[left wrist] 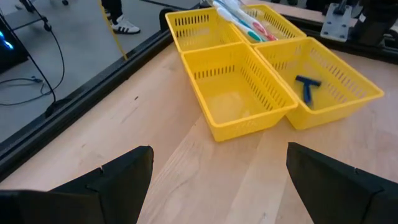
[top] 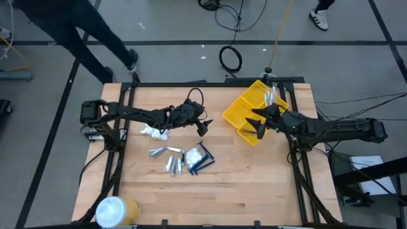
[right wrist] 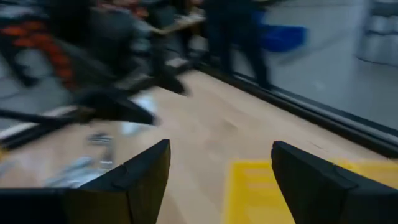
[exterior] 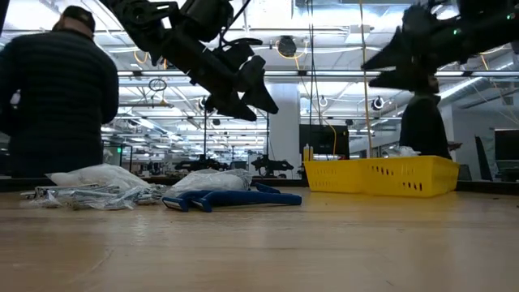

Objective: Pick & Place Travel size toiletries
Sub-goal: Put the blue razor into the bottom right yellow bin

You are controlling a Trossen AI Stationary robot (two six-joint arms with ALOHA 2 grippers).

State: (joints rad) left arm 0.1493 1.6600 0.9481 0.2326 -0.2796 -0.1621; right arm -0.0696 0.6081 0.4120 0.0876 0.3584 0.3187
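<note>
The travel size toiletries lie loose mid-table: a white packet (top: pixel 154 133), silvery tubes (top: pixel 166 159), another white packet (top: pixel 191 156) and dark blue comb-like pieces (top: pixel 202 160). Toothbrush-like sticks (left wrist: pixel 244 18) and one blue piece (left wrist: pixel 306 87) lie in compartments of the yellow bin (top: pixel 245 108). My left gripper (top: pixel 205 127) hangs open above the table, between the pile and the bin, pointing toward the bin. Over the bin's near-right part, my right gripper (top: pixel 256 124) is open with nothing between its fingers.
A big white-and-yellow cylinder (top: pixel 114 211) lies at the table's near left corner. A person (exterior: pixel 57 89) stands beyond the far left edge. Bare wood stretches along the near side of the table (top: pixel 241 191).
</note>
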